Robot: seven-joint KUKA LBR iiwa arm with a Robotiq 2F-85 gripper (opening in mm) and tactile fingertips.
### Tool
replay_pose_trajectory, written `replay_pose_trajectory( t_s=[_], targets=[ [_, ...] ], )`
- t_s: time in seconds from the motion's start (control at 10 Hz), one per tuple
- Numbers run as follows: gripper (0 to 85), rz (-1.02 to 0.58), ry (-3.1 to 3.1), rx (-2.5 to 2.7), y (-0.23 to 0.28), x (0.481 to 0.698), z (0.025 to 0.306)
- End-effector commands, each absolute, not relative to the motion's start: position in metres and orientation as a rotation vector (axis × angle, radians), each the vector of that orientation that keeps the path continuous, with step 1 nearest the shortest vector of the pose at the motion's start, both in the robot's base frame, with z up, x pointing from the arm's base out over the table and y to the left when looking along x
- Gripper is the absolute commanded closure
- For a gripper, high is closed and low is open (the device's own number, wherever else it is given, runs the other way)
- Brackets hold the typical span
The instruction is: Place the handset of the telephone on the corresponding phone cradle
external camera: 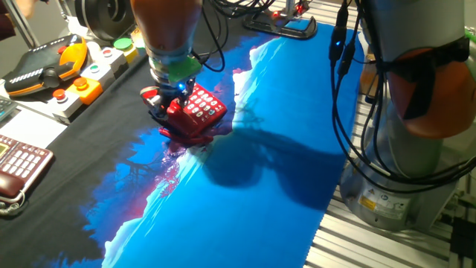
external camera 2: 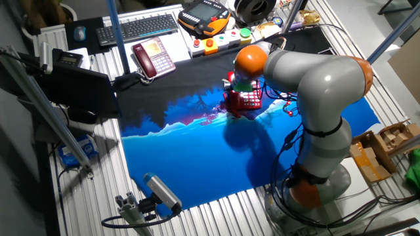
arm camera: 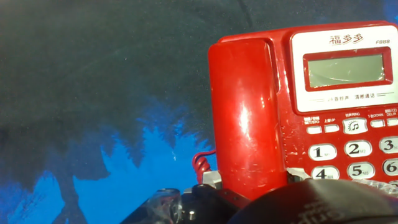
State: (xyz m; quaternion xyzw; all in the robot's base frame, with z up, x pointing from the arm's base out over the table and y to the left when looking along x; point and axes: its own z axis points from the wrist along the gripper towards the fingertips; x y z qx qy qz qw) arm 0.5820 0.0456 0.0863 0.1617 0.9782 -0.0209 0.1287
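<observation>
The bright red telephone (arm camera: 348,93) stands on the blue and black cloth, with white keys and a grey display; it also shows in one fixed view (external camera: 199,112) and in the other (external camera 2: 246,100). The red handset (arm camera: 242,112) lies along the phone cradle, left of the keypad. Its coiled cord (arm camera: 200,165) hangs at its near end. My gripper (arm camera: 249,202) is low over the handset's near end, with dark fingers on either side, apparently shut on it. In the fixed views the gripper (external camera: 172,95) (external camera 2: 237,88) covers the phone's left side.
A dark maroon phone (external camera: 18,167) (external camera 2: 152,56) lies at the table's edge. An orange-and-black handheld device (external camera: 44,67) (external camera 2: 207,16) and a button box (external camera: 89,78) lie behind. A keyboard (external camera 2: 138,27) sits farther back. The arm's base (external camera 2: 315,190) stands beside the cloth.
</observation>
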Motion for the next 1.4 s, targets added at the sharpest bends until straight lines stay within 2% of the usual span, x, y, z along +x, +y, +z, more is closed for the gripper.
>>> replay_pose_trajectory(
  t_s=[0.0,0.2,1.3],
  targets=[
    [84.3,-0.054,2.852,0.451,0.0456,0.582,0.0863],
    [84.3,0.016,2.898,0.405,0.0456,0.582,0.0863],
    [84.3,-0.07,2.841,0.489,0.0456,0.582,0.0863]
  ],
)
